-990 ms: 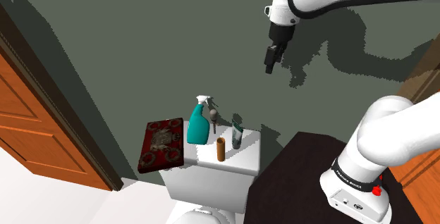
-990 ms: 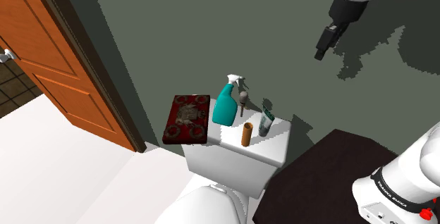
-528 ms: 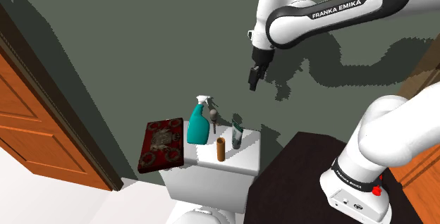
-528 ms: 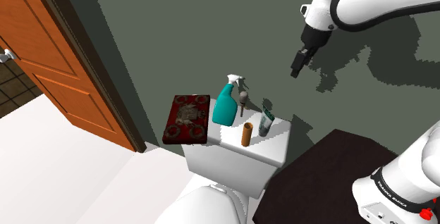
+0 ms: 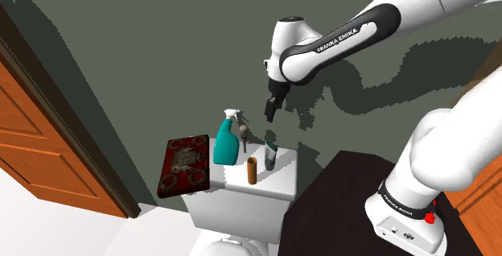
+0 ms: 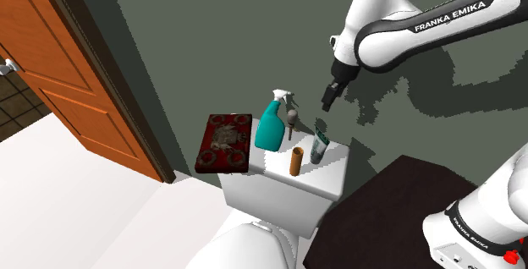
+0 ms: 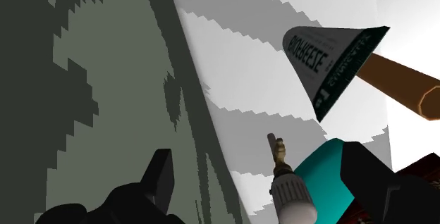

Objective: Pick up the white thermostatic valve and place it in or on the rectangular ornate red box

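Observation:
The valve (image 5: 242,129) is a small white knob with a brass stem, leaning against the teal spray bottle (image 5: 227,141) on the toilet tank lid (image 5: 277,183). The ornate red box (image 5: 185,166) lies at the lid's end, at the shoulder view's left, beyond the bottle. My gripper (image 5: 269,115) hangs in the air above the lid, between the valve and a white-and-green tube (image 5: 271,155). In the wrist view the gripper (image 7: 264,182) is open, its fingers (image 7: 161,179) apart, and the valve (image 7: 292,194) shows below them, untouched. The second exterior view has the gripper (image 6: 327,102) above and right of the valve (image 6: 292,123) and the box (image 6: 226,142).
A brown cylinder (image 5: 252,170) stands at the lid's front, close to the tube (image 6: 319,147) and the spray bottle (image 6: 272,126). The grey-green wall rises just behind the tank. An orange door (image 5: 44,146) is at the shoulder view's left, and the dark stand top (image 5: 342,206) at its lower right.
The arm has swung down and toward the shoulder view's left, bringing the gripper from high by the wall to just above the tank. Nothing on the tank moved.

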You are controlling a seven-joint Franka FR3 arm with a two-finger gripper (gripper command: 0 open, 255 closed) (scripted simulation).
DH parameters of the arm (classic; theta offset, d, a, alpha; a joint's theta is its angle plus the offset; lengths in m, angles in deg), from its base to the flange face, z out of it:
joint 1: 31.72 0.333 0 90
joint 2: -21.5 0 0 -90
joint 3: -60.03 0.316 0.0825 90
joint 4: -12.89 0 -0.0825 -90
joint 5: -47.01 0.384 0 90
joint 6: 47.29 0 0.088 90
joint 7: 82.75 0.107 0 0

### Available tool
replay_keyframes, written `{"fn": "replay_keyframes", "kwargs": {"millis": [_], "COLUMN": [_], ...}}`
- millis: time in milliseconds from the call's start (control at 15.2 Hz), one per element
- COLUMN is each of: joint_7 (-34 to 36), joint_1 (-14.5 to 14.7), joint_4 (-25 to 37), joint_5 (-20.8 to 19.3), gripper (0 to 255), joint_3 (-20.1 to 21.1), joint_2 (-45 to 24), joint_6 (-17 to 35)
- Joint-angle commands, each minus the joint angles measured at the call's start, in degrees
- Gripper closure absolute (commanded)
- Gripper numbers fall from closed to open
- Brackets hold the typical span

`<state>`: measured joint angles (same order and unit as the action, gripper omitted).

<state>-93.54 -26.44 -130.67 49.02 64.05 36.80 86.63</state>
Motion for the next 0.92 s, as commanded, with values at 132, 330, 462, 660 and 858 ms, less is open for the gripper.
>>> {"fn": "replay_keyframes", "kwargs": {"millis": [132, 330, 462, 660, 858], "joint_7": [-0.77, -1.44, -1.89, -2.20, -2.05], "joint_1": [1.22, 2.01, 2.49, 2.90, 3.02], "joint_4": [1.81, 3.93, 5.70, 7.41, 7.57], "joint_5": [1.27, 2.11, 2.59, 2.84, 2.62], "gripper": [0, 0, 0, 0, 0], "joint_3": [0.83, 1.50, 2.00, 2.43, 2.42], "joint_2": [-8.46, -14.95, -19.33, -23.71, -25.98], "joint_6": [7.08, 11.70, 14.47, 17.28, 19.39]}}
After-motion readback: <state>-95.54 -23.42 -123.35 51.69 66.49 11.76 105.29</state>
